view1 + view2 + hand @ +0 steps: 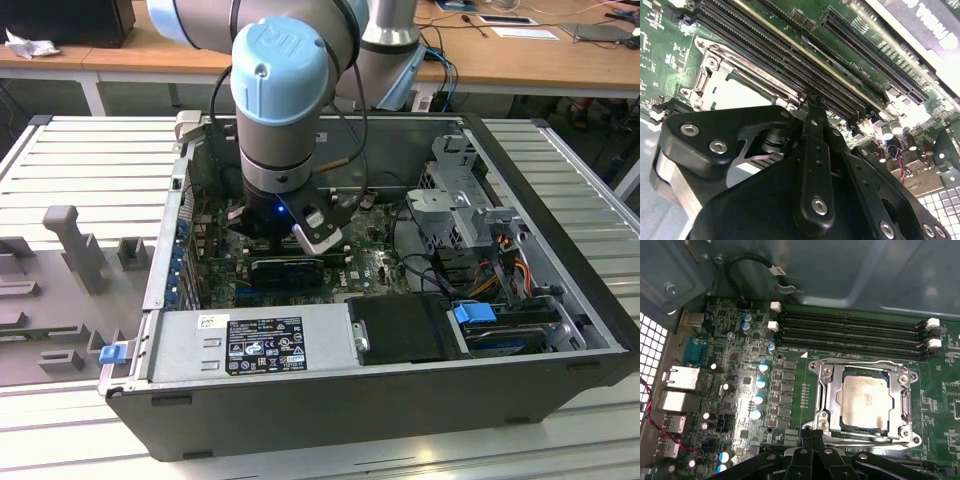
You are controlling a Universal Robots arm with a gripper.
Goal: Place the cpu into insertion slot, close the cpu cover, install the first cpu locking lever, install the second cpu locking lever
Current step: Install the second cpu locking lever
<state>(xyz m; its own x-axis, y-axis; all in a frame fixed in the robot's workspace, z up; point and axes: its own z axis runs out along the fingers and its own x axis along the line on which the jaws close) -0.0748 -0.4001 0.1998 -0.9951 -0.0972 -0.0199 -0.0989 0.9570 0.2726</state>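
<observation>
The cpu point(862, 402), silvery-beige and square, lies flat in the motherboard socket, and the insertion slot is hidden beneath it. The cpu cover point(901, 405), a metal frame with a square cutout, lies flat around the chip. My gripper point(813, 434) is shut with nothing visible between its fingers, its tips right at the frame's near edge by one corner. A thin metal lever point(867, 441) runs along that same edge. In the second wrist view the fingertips point(812, 102) point down beside the socket frame point(735, 82). In the exterior view the gripper point(300, 235) reaches down into the open computer case.
Long black memory slots point(850, 332) run close beside the socket. Capacitors point(757, 400) and rear ports point(677, 377) stand on the board's other side. The case wall point(560, 230), drive cage point(465, 200) and power supply point(250, 345) hem the arm in.
</observation>
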